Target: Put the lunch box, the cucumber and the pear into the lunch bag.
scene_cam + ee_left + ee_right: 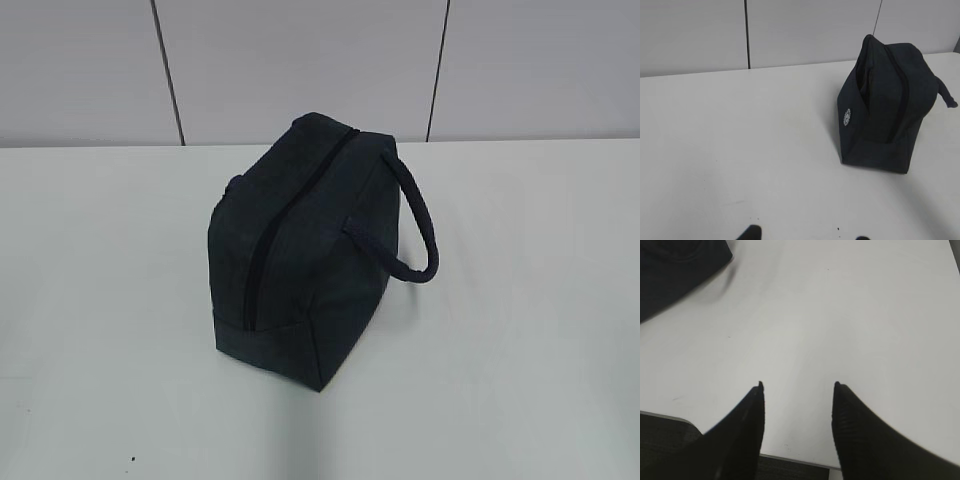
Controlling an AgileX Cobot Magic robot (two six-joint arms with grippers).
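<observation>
- Lunch bag (300, 250): stands on the white table (520, 350) at the centre of the exterior frame, resting on its base, dark zipper (290, 215) running along the top ridge from upper right to lower left. The zipper line reads as closed, though dark on dark makes this hard to confirm.
- Contents of the bag cannot be seen in any view; lunch box, cucumber and pear appear in no frame.
- Handle (415, 225): a looped padded strap arching off the right side of the bag, upper right of centre in the exterior view. In the left wrist view only its end (947, 95) shows, at the right edge.
- Left wrist view places the bag (885, 110) at upper right and shows a small round white emblem (847, 117) on the left side panel; the exterior view does not show this mark.
- Right wrist view catches only a dark corner of the bag (675, 270) at upper left, cut off by the frame.
- Left gripper (807, 236): only two dark tips at the bottom edge, set apart, nothing between them, well clear of the bag.
- Right gripper (797, 387): both fingers plain in the lower frame, about half spread, holding nothing, over bare table near its front edge.
- Neither arm appears in the exterior view.
- Grey panelled wall (300, 60) behind the table.
</observation>
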